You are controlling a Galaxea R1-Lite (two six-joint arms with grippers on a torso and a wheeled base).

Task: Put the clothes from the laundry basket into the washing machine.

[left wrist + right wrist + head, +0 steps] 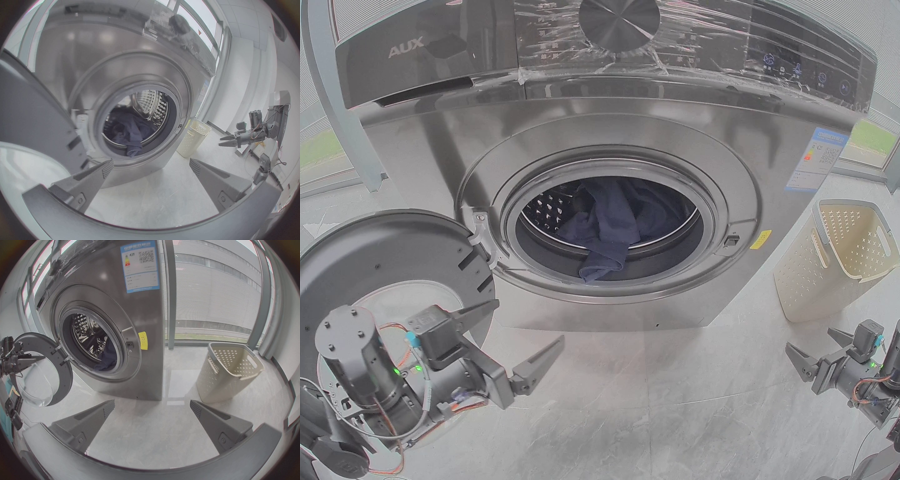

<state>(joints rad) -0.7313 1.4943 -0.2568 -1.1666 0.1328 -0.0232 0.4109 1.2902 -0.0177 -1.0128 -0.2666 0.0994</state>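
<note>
Dark blue clothes (609, 225) lie in the drum of the washing machine (612, 125), with one fold hanging over the front lip of the opening. The cream laundry basket (844, 256) stands on the floor right of the machine, its perforated inner walls showing. My left gripper (529, 322) hangs open in front of the open door (381, 250), below and left of the drum opening, holding nothing. My right gripper (809, 340) is open and holds nothing, low at the right, in front of the basket. The left wrist view shows the clothes (128, 131), the right wrist view the basket (231, 371).
The round door (43, 368) swings out to the machine's left, close behind my left arm. Pale tiled floor (650, 387) spreads between the two grippers and the machine. Windows and a wall stand behind the basket.
</note>
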